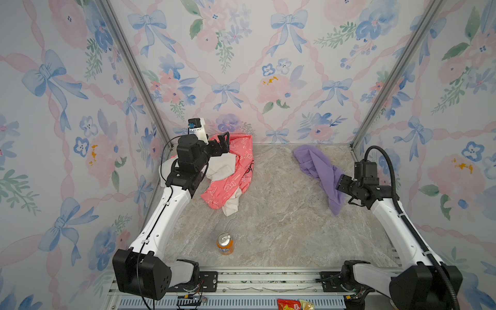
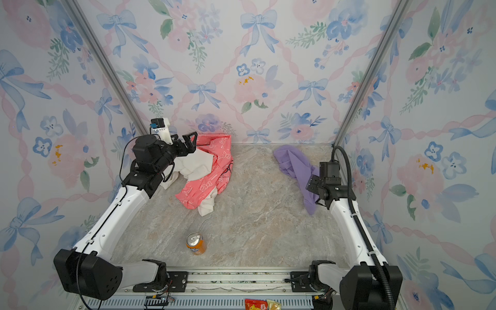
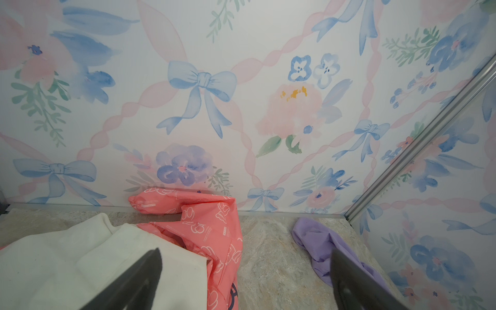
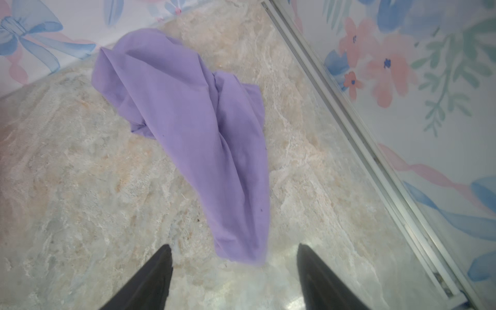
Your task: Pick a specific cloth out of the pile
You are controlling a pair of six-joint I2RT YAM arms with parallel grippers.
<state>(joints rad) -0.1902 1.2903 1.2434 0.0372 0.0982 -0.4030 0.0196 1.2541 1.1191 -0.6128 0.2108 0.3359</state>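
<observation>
In a top view, the lavender cloth (image 2: 294,163) is seen spread alone on the marbled table (image 2: 255,214) near the right wall, its near part overlapped by the right gripper (image 2: 312,185). The pile (image 2: 212,171) of coral-pink and white cloths is found well apart at back left, the left gripper (image 2: 186,143) held spread-jawed over it; an orange can (image 2: 196,243) is stood near the front.

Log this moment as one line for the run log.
lavender cloth: on table, apart from pile | right fingers: open at its end, not gripping | left fingers: open over pile
</observation>
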